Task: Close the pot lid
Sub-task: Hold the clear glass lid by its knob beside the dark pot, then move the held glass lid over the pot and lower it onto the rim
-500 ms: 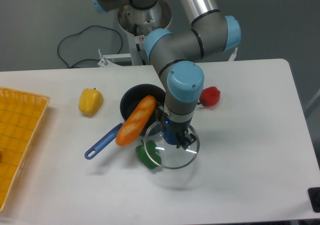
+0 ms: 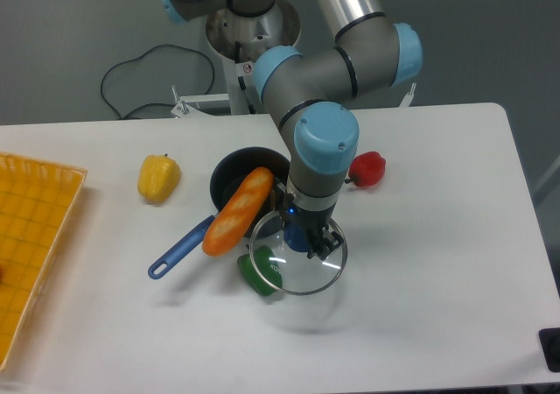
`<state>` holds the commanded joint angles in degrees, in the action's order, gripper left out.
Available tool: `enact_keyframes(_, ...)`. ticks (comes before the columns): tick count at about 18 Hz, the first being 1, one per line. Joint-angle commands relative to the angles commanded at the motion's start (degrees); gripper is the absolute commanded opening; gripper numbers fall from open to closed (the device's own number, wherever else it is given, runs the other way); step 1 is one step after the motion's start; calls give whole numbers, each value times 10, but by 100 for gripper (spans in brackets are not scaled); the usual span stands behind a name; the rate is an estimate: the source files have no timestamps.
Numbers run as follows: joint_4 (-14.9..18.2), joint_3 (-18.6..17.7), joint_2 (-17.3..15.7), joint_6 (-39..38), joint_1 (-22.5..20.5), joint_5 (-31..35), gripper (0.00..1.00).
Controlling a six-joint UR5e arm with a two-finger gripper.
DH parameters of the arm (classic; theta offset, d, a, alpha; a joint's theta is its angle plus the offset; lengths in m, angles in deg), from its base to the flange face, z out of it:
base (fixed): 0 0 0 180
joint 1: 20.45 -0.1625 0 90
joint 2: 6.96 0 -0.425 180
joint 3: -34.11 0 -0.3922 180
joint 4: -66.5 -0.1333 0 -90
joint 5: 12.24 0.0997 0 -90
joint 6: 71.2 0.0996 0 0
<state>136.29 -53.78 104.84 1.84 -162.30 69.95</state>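
Observation:
The pot (image 2: 238, 172) is a small dark saucepan near the table's middle, its blue handle (image 2: 181, 248) pointing front-left. An orange bread loaf (image 2: 238, 210) lies tilted across its rim, sticking out over the front. The lid (image 2: 297, 258), a clear glass disc with a metal rim, hangs just right of and in front of the pot, well above the table. My gripper (image 2: 310, 238) points down onto the lid's centre and is shut on its blue knob, which the fingers mostly hide.
A green pepper (image 2: 257, 271) lies under the lid's left edge. A red pepper (image 2: 368, 169) sits right of the arm, a yellow pepper (image 2: 158, 178) left of the pot. An orange-yellow tray (image 2: 35, 236) fills the left edge.
The gripper and the lid have shifted very slightly, a few pixels up and left; nothing else moved.

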Motion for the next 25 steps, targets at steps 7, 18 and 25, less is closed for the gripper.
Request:
enact_keyframes(7, -3, -4, -5, 0, -6, -28, 56)
enact_keyframes(18, 4, -48, -41, 21, -11, -32, 56)
enact_keyframes(25, 4, -94, -81, 33, -26, -76, 56)
